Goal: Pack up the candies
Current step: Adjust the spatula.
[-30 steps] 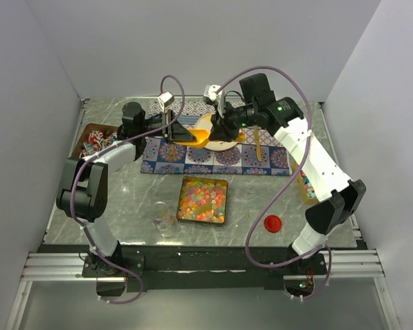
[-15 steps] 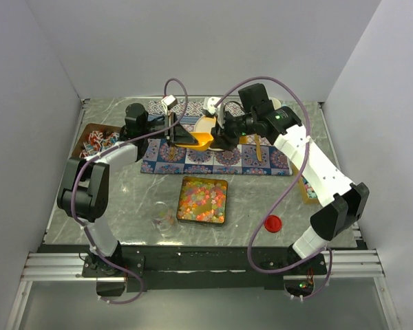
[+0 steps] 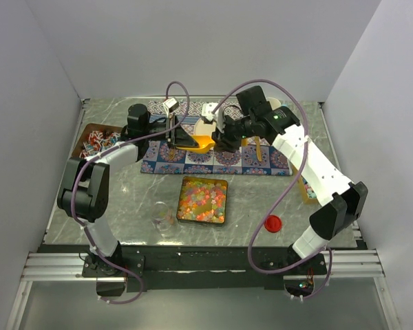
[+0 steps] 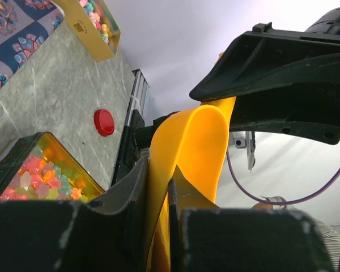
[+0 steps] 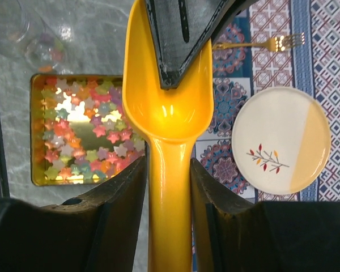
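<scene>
The candies (image 3: 202,200) are small glossy star-shaped sweets in pink, orange, yellow and green, filling a gold tin; they also show as candies (image 5: 79,130) and candies (image 4: 34,181). Above the patterned mat, a yellow scoop (image 3: 201,143) hangs between both arms. My left gripper (image 3: 173,134) is shut on the scoop's bowl wall, seen up close as left gripper (image 4: 158,170) on scoop (image 4: 187,147). My right gripper (image 3: 224,139) is closing on the handle; in its wrist view the right gripper (image 5: 169,164) has a finger on either side of the scoop (image 5: 169,107). The scoop's bowl is empty.
A clear glass jar (image 3: 164,218) stands left of the tin and a red lid (image 3: 272,223) to its right. A plate (image 5: 280,139) and gold fork (image 3: 258,148) lie on the mat (image 3: 193,161). Boxes of wrapped sweets sit at the left edge (image 3: 96,141) and right edge (image 3: 305,185).
The right arm has come slightly lower, and its jaws are closing on the scoop's handle. The left gripper kept its hold on the bowl and shifted slightly.
</scene>
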You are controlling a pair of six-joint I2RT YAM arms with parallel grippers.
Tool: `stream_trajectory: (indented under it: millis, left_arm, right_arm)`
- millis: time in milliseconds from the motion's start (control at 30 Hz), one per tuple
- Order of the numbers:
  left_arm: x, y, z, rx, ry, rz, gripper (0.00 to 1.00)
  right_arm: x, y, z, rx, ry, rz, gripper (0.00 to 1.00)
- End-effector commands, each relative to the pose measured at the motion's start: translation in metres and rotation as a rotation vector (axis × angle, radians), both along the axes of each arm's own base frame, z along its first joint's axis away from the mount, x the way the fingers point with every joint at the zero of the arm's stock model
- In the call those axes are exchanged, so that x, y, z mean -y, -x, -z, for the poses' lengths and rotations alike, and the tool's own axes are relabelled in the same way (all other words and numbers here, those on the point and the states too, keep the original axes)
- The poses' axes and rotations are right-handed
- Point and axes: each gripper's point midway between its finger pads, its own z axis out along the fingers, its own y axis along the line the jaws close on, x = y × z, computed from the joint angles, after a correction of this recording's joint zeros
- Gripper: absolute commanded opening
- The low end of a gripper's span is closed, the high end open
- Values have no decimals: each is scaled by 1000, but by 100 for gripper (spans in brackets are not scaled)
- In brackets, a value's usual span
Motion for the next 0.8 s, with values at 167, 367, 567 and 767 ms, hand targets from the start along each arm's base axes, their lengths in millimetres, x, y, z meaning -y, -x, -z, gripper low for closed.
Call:
stream_trajectory:
  millis: [167, 367, 567, 767]
  left_arm:
    - [-3, 6, -40, 163, 32, 20, 1]
    - [-4, -2, -36, 149, 5, -23, 26]
    - [-47, -69, -55, 266, -92, -348, 69]
    - [-76, -92, -66, 322, -139, -472, 73]
  right_arm:
    - [24, 8, 13, -61, 91, 10, 30]
    - [23, 7, 10, -88, 60, 36, 0]
    - [87, -8, 3, -103, 56, 325, 0]
    - [197, 22, 37, -193, 283, 578, 0]
